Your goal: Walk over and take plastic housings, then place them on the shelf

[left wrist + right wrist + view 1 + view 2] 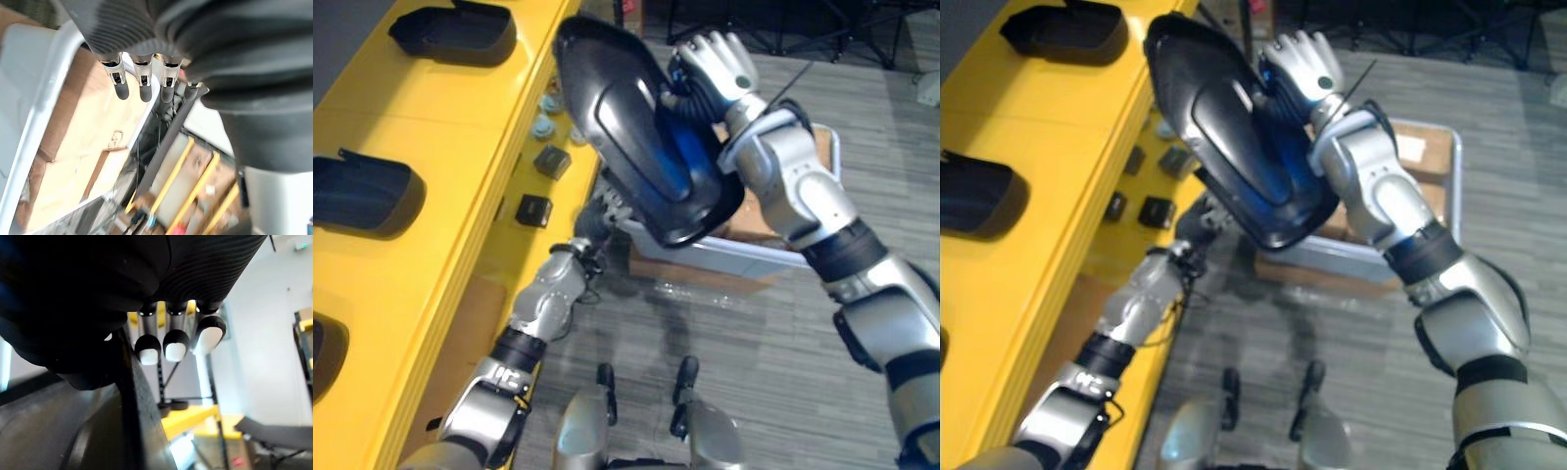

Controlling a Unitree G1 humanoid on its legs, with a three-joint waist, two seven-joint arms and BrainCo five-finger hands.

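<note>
Left eye view: housing (pixel 636 137) hangs tilted from the right hand, just right of the shelf (pixel 440 157), near a crate (pixel 734 257). Its low near end is not held by the left hand (pixel 597 215), which is empty beside it with straightish fingers. Right hand (pixel 720 59), raised far, curls its fingers over the top rim.

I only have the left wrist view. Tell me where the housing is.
Observer: The right hand grips the housing by its upper edge and holds it raised in front of the robot, with the left hand empty beside it.
Operator: Report the shelf.
Observer: The yellow shelf lies to the robot's left, with other housings already on it.
</note>
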